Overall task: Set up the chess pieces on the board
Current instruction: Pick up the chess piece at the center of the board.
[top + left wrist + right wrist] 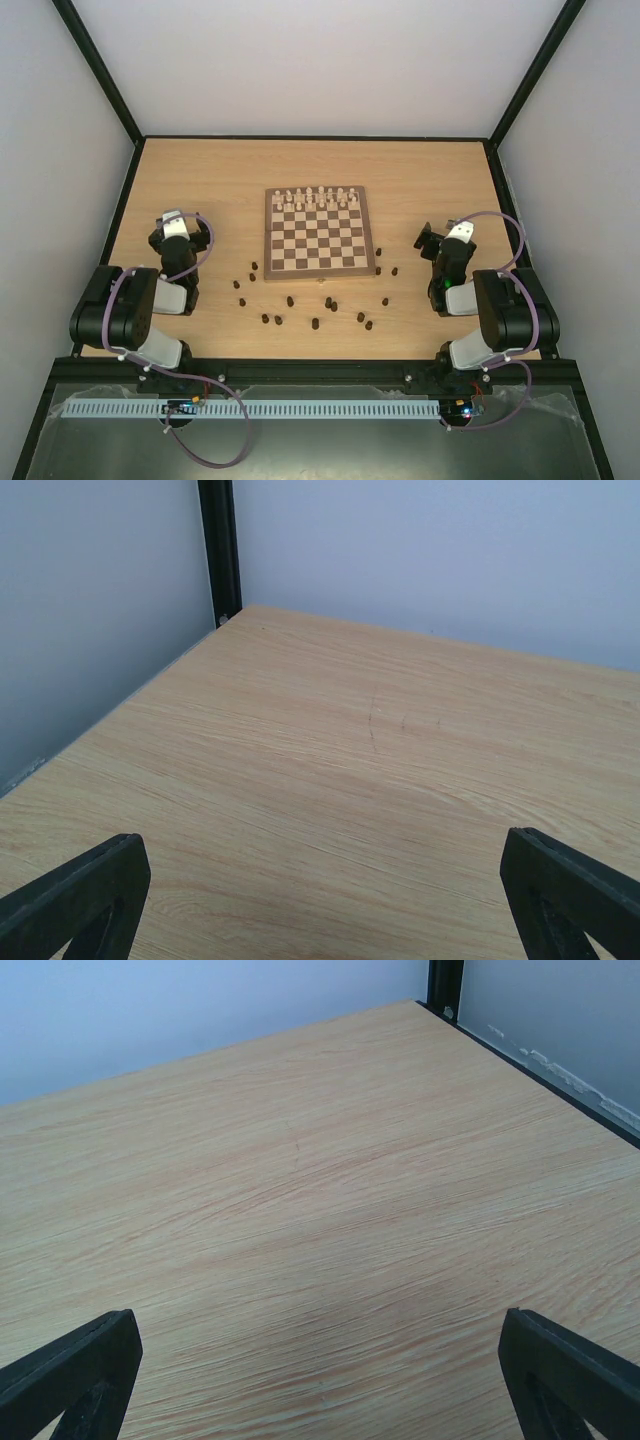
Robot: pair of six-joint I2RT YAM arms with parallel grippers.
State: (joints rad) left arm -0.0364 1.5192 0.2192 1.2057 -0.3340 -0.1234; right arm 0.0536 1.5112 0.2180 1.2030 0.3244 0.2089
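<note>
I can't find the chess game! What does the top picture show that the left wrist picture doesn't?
Only the top view: the board, cream-white pieces on its far rows, and dark chess pieces scattered on the table before it. Only the left wrist view: faint scratches in the wood, close up. Both: the table and the open left tool.

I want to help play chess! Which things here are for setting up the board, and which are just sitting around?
For the job: the board; the dark brown chess pieces, scattered on the table near it; the left gripper and right gripper, both open.
Just there: the cream-white chessmen, already standing on the board's far rows; the pale slotted rail by the arm bases.
</note>
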